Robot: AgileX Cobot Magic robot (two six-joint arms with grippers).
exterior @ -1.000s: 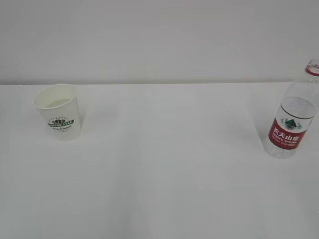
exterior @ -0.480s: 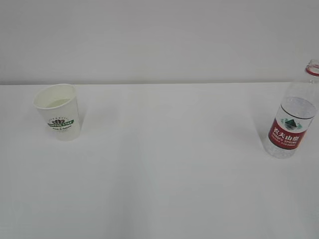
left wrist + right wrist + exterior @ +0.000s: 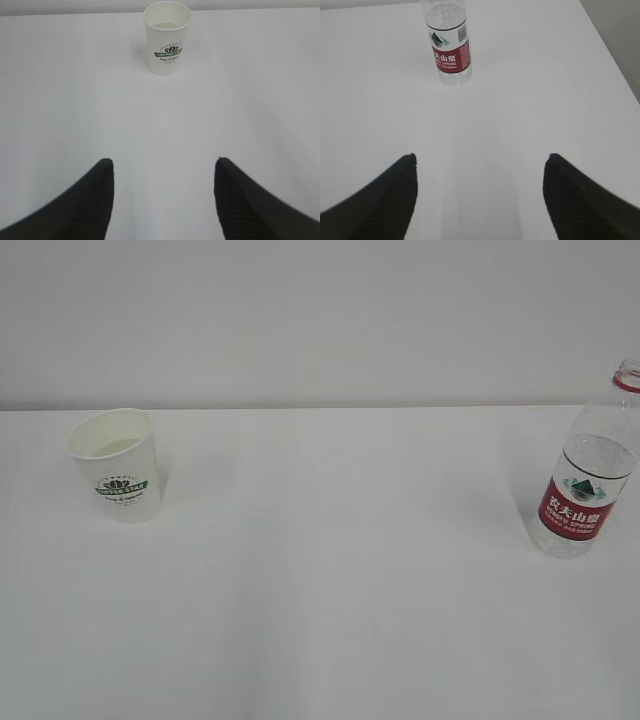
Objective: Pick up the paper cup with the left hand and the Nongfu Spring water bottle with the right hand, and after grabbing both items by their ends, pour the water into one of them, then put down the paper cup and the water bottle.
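Note:
The white paper cup [image 3: 115, 465] with its green logo stands upright at the table's left; the left wrist view has the paper cup [image 3: 167, 38] far ahead, with liquid low inside. My left gripper [image 3: 163, 165] is open and empty, well short of it. At the right edge of the exterior view the Nongfu Spring water bottle [image 3: 587, 470] stands upright, uncapped, with a red label. In the right wrist view the bottle [image 3: 448, 44] is ahead and a little left of my right gripper [image 3: 480, 159], which is open with nothing between its fingers. Neither arm shows in the exterior view.
A white table [image 3: 330, 570] carries both items, with a plain pale wall [image 3: 320, 320] behind. The table's right edge [image 3: 610, 47] runs well to the bottle's right in the right wrist view.

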